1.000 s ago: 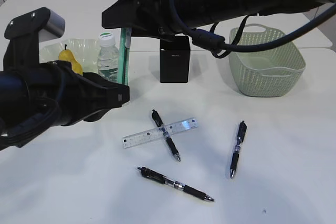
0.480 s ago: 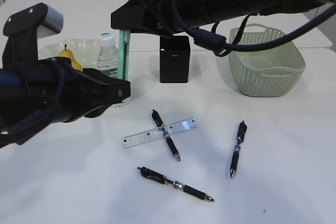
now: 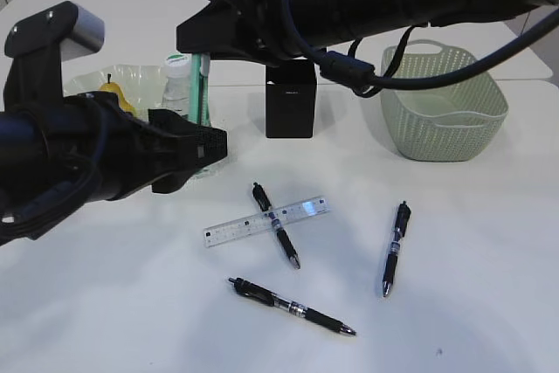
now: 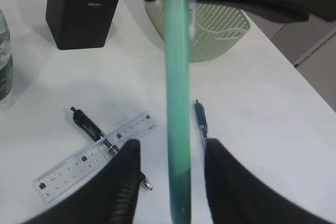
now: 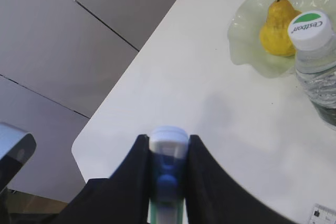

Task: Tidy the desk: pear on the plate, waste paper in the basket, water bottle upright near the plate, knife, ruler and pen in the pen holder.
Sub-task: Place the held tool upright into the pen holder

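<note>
The green knife [image 3: 197, 86] hangs upright in the air in front of the water bottle [image 3: 177, 76]. My right gripper [image 5: 168, 142] is shut on the knife's [image 5: 168, 153] white top end. My left gripper [image 4: 172, 145] is open, and its fingers stand on either side of the knife's [image 4: 177, 98] lower part without touching it. The yellow pear [image 5: 278, 22] lies on the ruffled plate [image 5: 247, 43], and the bottle stands upright beside it. The clear ruler [image 3: 266, 220] lies on the desk under a black pen [image 3: 275, 224]. The black pen holder [image 3: 290, 98] stands behind them. The waste paper is out of view.
The sage-green basket [image 3: 441, 107] sits at the right, beyond the pen holder. Two more black pens [image 3: 393, 246] [image 3: 293, 306] lie on the white desk [image 3: 472, 303] toward the front. The right arm reaches across the back of the desk, above the pen holder.
My left gripper has opened and let go of the knife. My right gripper has shut on its top end, and the knife has shifted slightly left.
</note>
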### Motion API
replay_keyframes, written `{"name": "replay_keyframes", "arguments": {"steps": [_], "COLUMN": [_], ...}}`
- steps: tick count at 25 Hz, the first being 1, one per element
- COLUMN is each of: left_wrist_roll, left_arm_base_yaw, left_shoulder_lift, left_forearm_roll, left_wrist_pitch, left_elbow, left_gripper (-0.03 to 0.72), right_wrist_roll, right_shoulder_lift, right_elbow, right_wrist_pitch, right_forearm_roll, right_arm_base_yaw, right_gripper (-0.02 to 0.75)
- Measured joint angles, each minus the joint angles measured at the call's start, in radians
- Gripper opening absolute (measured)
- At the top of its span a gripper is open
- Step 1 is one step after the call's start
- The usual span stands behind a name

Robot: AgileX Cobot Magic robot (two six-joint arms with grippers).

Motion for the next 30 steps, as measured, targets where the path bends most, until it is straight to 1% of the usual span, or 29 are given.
{"name": "replay_keyframes", "arguments": {"steps": [4, 7, 14, 18, 20, 23, 30], "left_wrist_roll": [0.000, 0.000, 0.000, 0.000, 0.000, 0.000, 0.000], "left_arm_base_yaw": [0.010, 0.046, 0.159, 0.222, 0.248, 0.260, 0.262], "left_shoulder_lift": [0.000, 0.000, -0.030, -0.066, -0.085, -0.105, -0.110], "left_forearm_roll": [0.009, 0.013, 0.025, 0.089, 0.095, 0.100, 0.104], "left_wrist_pitch": [0.000, 0.002, 0.074, 0.115, 0.125, 0.131, 0.179], "left_elbow": [0.000, 0.000, 0.000, 0.004, 0.006, 0.006, 0.006], "left_gripper": [0.429, 0.477, 0.496, 0.495, 0.494, 0.494, 0.494], "right_wrist_roll": [0.000, 0.000, 0.004, 0.008, 0.008, 0.006, 0.006], "right_shoulder_lift": [0.000, 0.000, 0.000, 0.000, 0.000, 0.000, 0.000], "right_elbow": [0.000, 0.000, 0.000, 0.000, 0.002, 0.002, 0.002], "right_wrist_pitch": [0.000, -0.002, -0.045, -0.092, -0.114, -0.147, -0.191], "right_forearm_roll": [0.000, 0.000, 0.024, 0.023, 0.003, -0.001, -0.001], "right_arm_base_yaw": [0.000, 0.000, 0.004, 0.005, 0.005, 0.003, 0.003], "right_gripper": [0.117, 0.117, 0.116, 0.115, 0.115, 0.115, 0.115]}}
